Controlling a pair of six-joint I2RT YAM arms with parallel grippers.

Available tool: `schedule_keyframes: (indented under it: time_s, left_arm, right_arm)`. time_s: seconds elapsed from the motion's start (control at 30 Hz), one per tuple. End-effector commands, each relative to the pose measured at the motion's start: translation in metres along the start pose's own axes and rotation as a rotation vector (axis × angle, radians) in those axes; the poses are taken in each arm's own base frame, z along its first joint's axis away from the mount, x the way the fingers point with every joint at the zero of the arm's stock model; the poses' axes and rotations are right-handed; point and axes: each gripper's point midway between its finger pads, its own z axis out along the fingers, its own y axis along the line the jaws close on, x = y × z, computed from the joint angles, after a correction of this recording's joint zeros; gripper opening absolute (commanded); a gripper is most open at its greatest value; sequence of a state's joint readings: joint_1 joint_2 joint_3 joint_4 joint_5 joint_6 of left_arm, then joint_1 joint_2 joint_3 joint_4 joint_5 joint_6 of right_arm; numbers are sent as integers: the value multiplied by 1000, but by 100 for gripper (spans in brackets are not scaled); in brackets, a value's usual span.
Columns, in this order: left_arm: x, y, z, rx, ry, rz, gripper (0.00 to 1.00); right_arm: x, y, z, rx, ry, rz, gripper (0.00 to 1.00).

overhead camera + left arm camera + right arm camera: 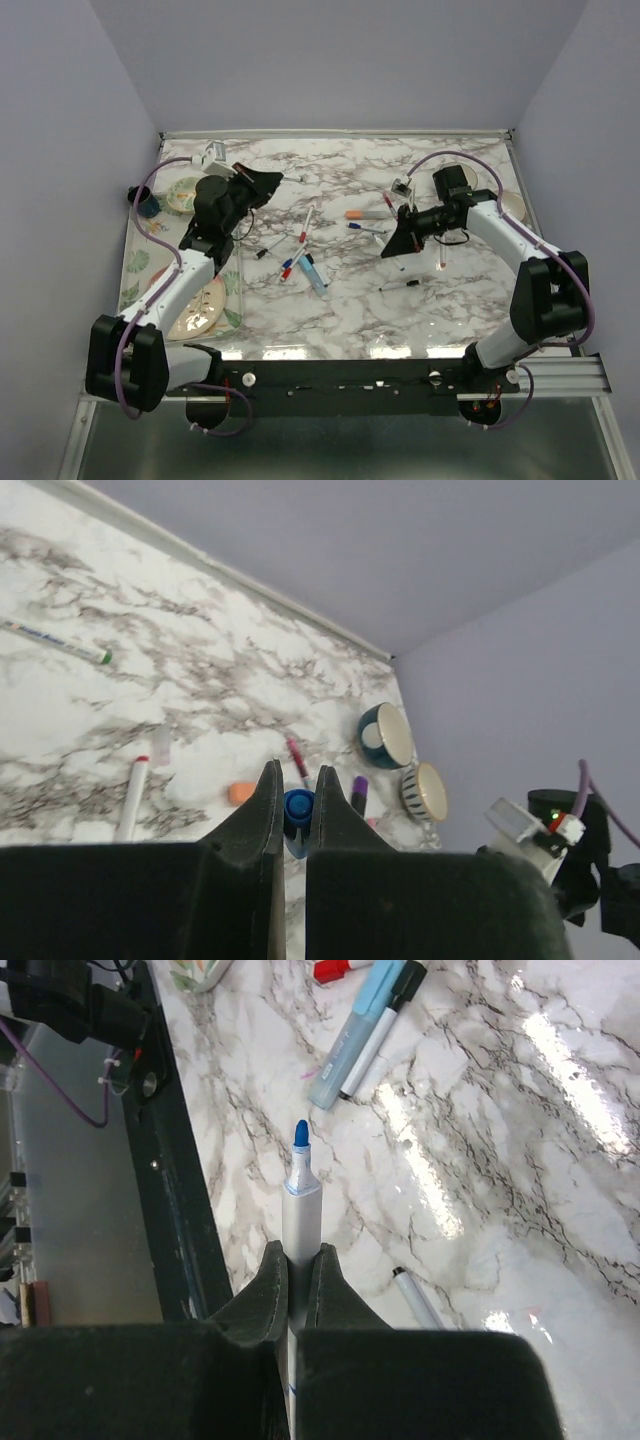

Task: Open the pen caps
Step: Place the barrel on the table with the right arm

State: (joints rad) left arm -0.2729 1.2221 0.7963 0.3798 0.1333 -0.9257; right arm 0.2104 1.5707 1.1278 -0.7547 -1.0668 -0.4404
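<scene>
Clamping: left gripper (297,782) a stubby blue cap (298,810), right gripper (298,1256) a white barrel (300,1210) (conical tip (300,1133)).

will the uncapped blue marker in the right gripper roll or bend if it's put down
Probably stiff: the blue marker stands straight from the right gripper, unbent. Its smooth barrel may roll on the glossy marble table. The bare tip could smear.
</scene>
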Motion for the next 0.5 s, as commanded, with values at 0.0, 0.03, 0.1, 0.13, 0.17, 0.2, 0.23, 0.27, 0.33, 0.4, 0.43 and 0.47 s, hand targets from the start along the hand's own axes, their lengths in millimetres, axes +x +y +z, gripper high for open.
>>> schedule_keyframes:
  time_s: [0.0,0.03,0.1,0.13,0.17,0.2,0.23,0.27,0.33,0.4,0.43,0.47]
  left_arm:
    - [25,16,-27,-27,160,149,0]
    - [27,15,-30,-17,175,178,0]
    - [33,11,-39,2,226,205,0]
    - [34,1,-42,42,254,224,0]
    - [36,-1,-44,62,278,281,0]
    - [43,4,-50,41,330,296,0]
    - [39,-2,-52,58,345,334,0]
    - [40,1,-54,52,362,388,0]
    - [46,11,-62,21,386,404,0]
    - [45,11,-66,31,362,417,0]
    - [45,12,-68,24,364,418,0]
    - [45,13,-69,20,368,422,0]
  right_arm:
    - [6,-10,-3,74,28,-37,1]
    - [7,-13,-4,91,33,-40,0]
    - [7,-17,-4,116,36,-42,0]
    - [8,-23,-5,148,44,-42,1]
    - [8,-25,-6,166,46,-35,1]
    - [8,-29,-7,187,44,-41,1]
    - [9,-35,-8,222,51,-41,0]
    - [8,-38,-10,244,49,-38,1]
    - [7,-49,-14,310,56,-40,1]
    - [4,-59,-17,368,53,-31,1]
    - [4,-67,-21,418,63,-31,1]
    - [4,-71,-23,443,60,-20,1]
